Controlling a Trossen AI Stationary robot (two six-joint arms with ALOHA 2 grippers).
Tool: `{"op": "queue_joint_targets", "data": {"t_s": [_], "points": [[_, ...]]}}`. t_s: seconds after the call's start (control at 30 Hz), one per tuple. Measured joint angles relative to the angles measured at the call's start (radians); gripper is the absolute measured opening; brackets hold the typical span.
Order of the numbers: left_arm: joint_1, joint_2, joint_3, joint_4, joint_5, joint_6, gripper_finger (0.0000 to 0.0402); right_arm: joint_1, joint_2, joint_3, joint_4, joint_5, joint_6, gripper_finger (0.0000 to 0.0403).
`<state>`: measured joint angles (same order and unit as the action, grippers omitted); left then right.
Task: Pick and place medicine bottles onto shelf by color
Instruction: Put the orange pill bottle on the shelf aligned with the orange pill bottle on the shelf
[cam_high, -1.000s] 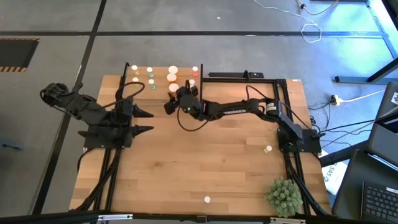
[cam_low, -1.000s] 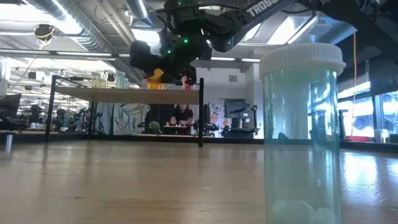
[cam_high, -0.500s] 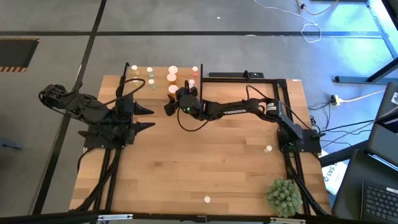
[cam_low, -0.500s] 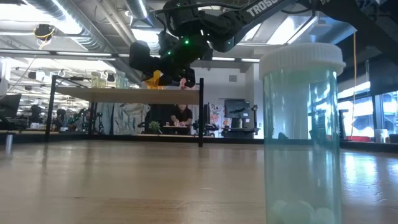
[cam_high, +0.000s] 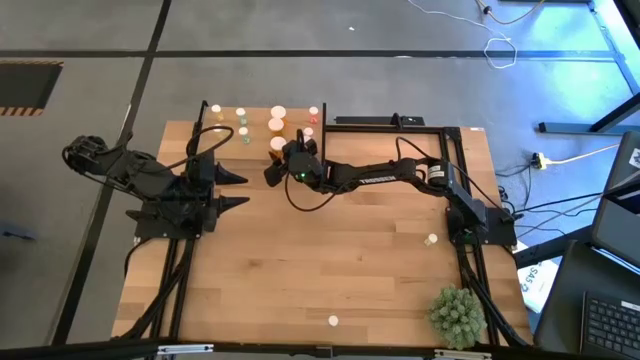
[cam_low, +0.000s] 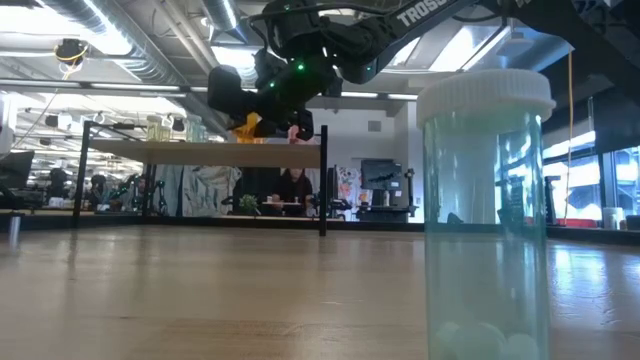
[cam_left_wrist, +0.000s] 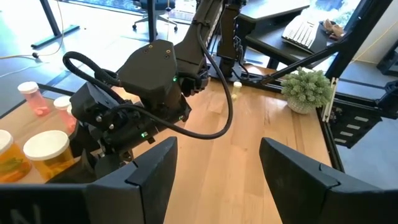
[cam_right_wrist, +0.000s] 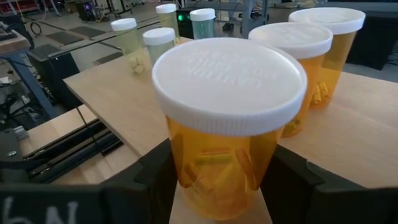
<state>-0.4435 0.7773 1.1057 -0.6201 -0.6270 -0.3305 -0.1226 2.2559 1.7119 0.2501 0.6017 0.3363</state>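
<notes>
The right wrist view showed the right gripper (cam_right_wrist: 214, 186) clasping an orange bottle (cam_right_wrist: 227, 124) standing on the shelf (cam_right_wrist: 118, 93), two more orange ones behind. From above, the shelf (cam_high: 262, 125) sat at the table's (cam_high: 330, 260) twelve o'clock edge. The left gripper (cam_high: 240, 192) waited at nine o'clock, fingers spread.
</notes>
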Motion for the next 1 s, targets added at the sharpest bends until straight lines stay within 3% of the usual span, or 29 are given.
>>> {"op": "queue_joint_targets", "data": {"t_s": [0.3,1.0], "points": [[0.0,0.0,0.0,0.0,0.0,0.0,0.0224,-0.001,0.0,0.001,0.004,-0.001,0.037,0.0223],[0.0,0.0,0.0,0.0,0.001,0.0,0.0224,-0.027,0.002,0.0,0.047,0.048,0.026,0.0226]]}}
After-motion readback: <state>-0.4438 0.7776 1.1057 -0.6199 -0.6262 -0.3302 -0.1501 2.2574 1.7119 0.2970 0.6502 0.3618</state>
